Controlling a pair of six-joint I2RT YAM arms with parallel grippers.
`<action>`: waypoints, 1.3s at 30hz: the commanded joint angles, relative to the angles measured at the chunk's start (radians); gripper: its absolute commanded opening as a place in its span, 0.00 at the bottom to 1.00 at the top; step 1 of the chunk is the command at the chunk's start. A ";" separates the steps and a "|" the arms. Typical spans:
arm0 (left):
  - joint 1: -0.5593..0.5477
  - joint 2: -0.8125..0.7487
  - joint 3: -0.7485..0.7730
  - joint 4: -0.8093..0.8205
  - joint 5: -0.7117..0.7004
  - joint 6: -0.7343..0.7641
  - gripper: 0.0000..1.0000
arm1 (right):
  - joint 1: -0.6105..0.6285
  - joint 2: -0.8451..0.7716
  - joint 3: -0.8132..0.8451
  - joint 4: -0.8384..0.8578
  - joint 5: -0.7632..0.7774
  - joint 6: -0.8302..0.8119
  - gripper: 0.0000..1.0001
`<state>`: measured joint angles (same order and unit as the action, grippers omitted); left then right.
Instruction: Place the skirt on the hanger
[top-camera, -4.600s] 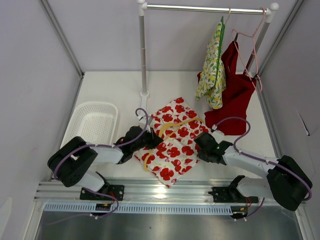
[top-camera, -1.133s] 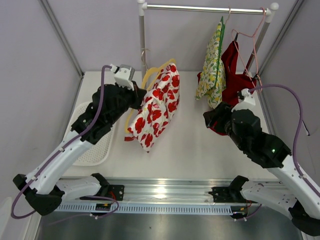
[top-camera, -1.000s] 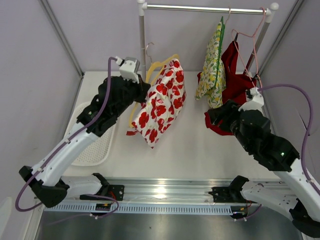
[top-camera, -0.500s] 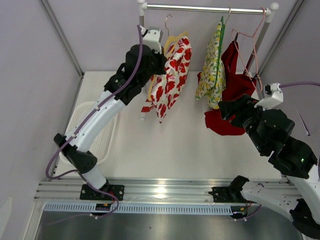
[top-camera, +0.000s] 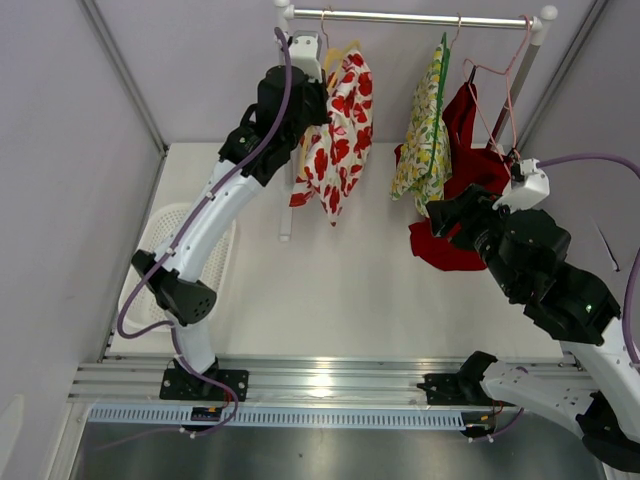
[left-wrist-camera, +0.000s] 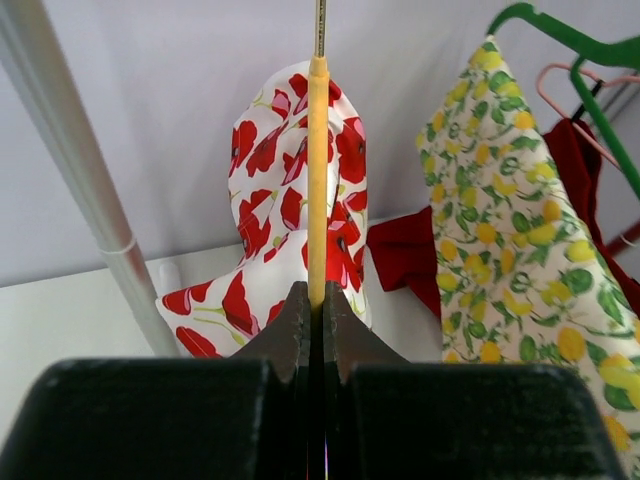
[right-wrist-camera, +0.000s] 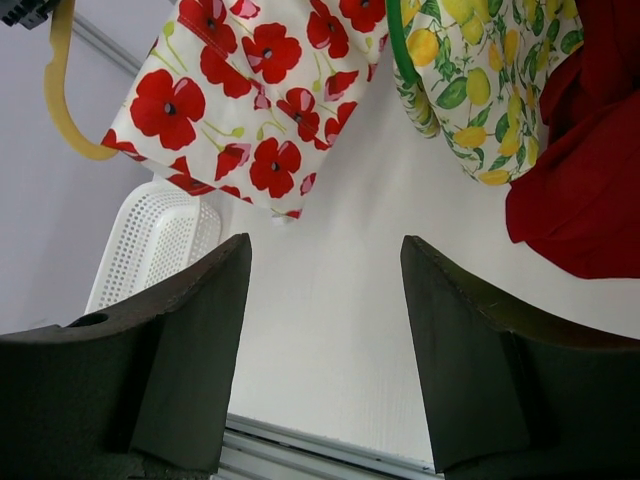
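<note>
The skirt (top-camera: 340, 125), white with red poppies, hangs draped over a yellow hanger (top-camera: 340, 55) high at the back, just under the rail (top-camera: 400, 17). The hanger's wire hook reaches up to the rail; I cannot tell if it rests over it. My left gripper (top-camera: 312, 100) is shut on the hanger's yellow bar. In the left wrist view the hanger (left-wrist-camera: 318, 170) rises straight out of the shut gripper (left-wrist-camera: 310, 295), with the skirt (left-wrist-camera: 265, 190) behind it. My right gripper (top-camera: 450, 212) hovers open and holds nothing; in its wrist view the gripper (right-wrist-camera: 325, 250) frames bare table below the skirt (right-wrist-camera: 250, 110).
A lemon-print garment (top-camera: 428, 140) on a green hanger and a red garment (top-camera: 470, 190) on a pink hanger hang at the rail's right end. The rack's post (top-camera: 287, 150) stands just left of the skirt. A white basket (top-camera: 165, 260) lies at the table's left.
My left arm has lifted the hanger and skirt from the table up to the rail. My right arm has risen and drawn back to the right, jaws open.
</note>
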<state>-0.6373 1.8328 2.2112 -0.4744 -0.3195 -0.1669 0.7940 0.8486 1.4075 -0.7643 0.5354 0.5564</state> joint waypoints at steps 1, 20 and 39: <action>0.039 0.014 0.084 0.099 -0.006 -0.023 0.00 | -0.006 0.006 0.018 0.045 -0.009 -0.023 0.67; 0.071 -0.018 -0.042 0.112 0.034 -0.054 0.34 | -0.007 0.001 -0.045 0.053 -0.037 -0.012 0.67; 0.047 -0.757 -0.934 0.203 0.183 -0.155 0.67 | -0.013 0.015 -0.179 0.082 -0.136 -0.058 0.84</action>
<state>-0.5797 1.1568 1.3930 -0.2859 -0.1661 -0.2810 0.7849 0.8516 1.2480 -0.7223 0.4366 0.5228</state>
